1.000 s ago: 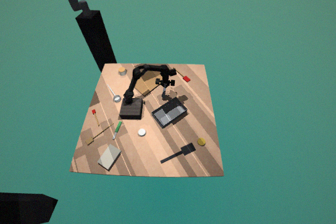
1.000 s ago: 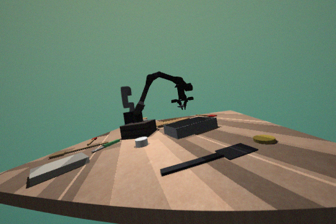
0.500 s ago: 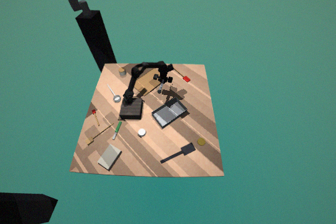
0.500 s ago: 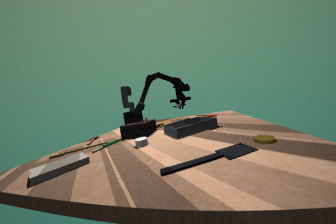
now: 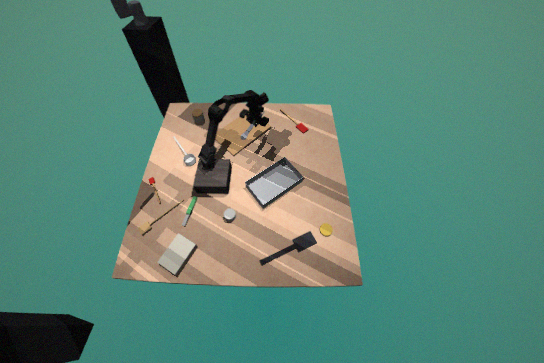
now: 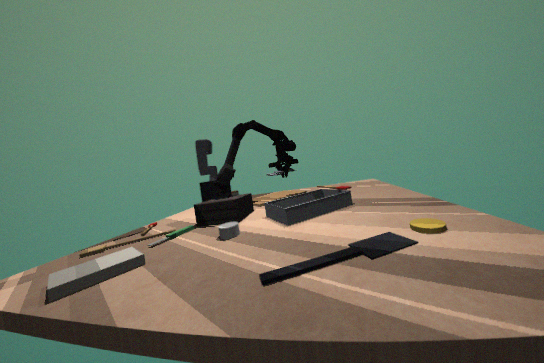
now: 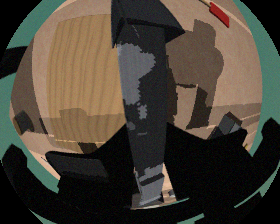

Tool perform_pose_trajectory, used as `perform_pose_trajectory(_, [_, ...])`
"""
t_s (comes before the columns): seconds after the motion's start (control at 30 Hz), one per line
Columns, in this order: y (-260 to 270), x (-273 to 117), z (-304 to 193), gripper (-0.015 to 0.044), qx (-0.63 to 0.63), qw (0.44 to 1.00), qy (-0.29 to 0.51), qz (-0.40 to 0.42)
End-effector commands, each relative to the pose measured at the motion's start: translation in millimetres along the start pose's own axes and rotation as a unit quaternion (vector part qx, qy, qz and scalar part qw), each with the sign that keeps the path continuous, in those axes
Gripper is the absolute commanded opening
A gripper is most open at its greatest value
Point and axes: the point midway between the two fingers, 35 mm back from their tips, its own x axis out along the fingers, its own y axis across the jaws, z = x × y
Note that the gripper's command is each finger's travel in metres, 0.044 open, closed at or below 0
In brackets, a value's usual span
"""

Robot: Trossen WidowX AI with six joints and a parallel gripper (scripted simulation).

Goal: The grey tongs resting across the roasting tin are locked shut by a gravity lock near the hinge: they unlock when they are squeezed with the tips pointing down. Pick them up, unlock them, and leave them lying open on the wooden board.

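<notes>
My gripper (image 5: 255,121) (image 6: 285,174) (image 7: 143,121) is shut on the grey tongs (image 5: 247,132) (image 6: 273,174) (image 7: 137,75). The tongs hang in the air and look roughly level in the exterior view. In the wrist view they run up the middle as one narrow bar with a wider dark end at the top; I cannot tell whether the lock is released. The wooden board (image 5: 231,142) (image 7: 83,75) lies below, and in the wrist view it shows left of the tongs. The roasting tin (image 5: 271,188) (image 6: 311,211) stands on the table with nothing across it.
A red-headed spatula (image 5: 301,128) (image 7: 219,15) lies right of the board. A dark round pot (image 5: 198,117) stands at the back left, and a strainer (image 5: 189,159) lies near the arm's base. A black spatula (image 5: 304,241) (image 6: 383,245) and yellow disc (image 5: 326,229) (image 6: 428,226) lie at the front right.
</notes>
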Motion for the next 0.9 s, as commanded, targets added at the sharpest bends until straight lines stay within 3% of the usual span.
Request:
perform_pose_trajectory(0.0, [23,-1,7,-0.0150,0.029,1.000,-0.002,-0.001])
perform_pose_trajectory(0.43, [109,-2,17,-0.0150,0.138,0.990,-0.001,0.004])
perform_pose_trajectory(0.87, [114,-2,18,-0.0150,0.141,0.990,-0.010,0.002])
